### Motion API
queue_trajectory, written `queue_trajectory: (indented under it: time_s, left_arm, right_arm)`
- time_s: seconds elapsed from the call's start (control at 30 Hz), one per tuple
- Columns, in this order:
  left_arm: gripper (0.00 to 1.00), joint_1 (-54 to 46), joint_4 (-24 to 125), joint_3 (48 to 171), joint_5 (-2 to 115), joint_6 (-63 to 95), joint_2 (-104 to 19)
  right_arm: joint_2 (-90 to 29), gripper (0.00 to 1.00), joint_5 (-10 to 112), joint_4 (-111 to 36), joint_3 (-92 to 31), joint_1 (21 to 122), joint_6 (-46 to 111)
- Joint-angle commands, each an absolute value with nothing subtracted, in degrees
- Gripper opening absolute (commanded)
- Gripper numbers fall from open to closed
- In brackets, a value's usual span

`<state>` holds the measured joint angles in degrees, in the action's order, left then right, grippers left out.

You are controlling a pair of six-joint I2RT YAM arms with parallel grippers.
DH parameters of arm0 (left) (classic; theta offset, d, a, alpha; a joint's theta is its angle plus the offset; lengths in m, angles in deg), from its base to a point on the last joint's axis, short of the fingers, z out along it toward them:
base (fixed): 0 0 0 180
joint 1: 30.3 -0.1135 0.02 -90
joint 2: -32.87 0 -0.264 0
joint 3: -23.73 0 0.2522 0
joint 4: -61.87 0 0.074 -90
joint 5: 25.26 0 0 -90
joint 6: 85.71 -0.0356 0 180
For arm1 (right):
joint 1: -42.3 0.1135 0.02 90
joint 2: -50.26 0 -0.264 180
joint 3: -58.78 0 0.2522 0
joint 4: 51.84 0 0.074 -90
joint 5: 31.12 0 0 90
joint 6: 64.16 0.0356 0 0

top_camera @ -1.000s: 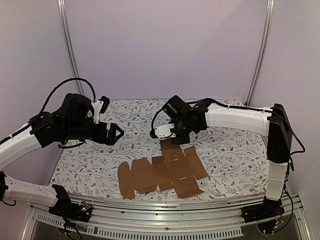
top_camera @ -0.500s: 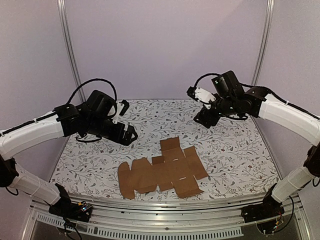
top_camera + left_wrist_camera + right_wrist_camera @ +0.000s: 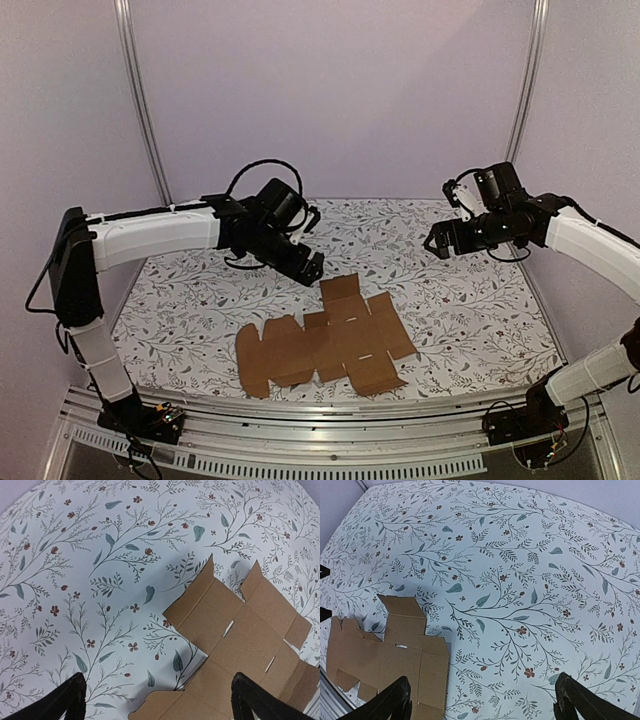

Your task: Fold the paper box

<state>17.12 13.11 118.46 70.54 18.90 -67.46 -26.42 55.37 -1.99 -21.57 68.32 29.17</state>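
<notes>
Paper box laid flat, unfolded, close to counter's near edge, about mid-width; flaps and slots left exposed, likely so creases can be reached from above. Left gripper held spread, empty, just beyond sheet's far flap, seemingly poised for approach. Right gripper held spread, empty, raised toward far right corner, well apart from sheet. No brand, label or writing seen.

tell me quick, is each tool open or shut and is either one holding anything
Left tool: open, holding nothing.
Right tool: open, holding nothing; the paper box lies flat, ungripped.
</notes>
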Motion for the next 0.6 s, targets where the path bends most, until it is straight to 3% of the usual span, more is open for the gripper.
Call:
queue_trajectory:
  time_s: [0.0,0.33,0.57]
  left_arm:
    - [0.99,17.60,12.18,126.28,69.89,13.56,-75.70]
    - [0.90,17.06,5.69,145.46,63.58,7.22,-93.82]
    - [0.72,15.61,3.08,151.20,61.22,6.15,-99.67]
  right_arm:
    - [-26.90,0.99,50.03,-5.31,-16.69,66.77,39.97]
    - [-22.38,0.98,39.99,-10.17,-7.81,66.79,44.90]
    - [-20.11,0.96,37.88,-10.22,-5.93,66.91,45.61]
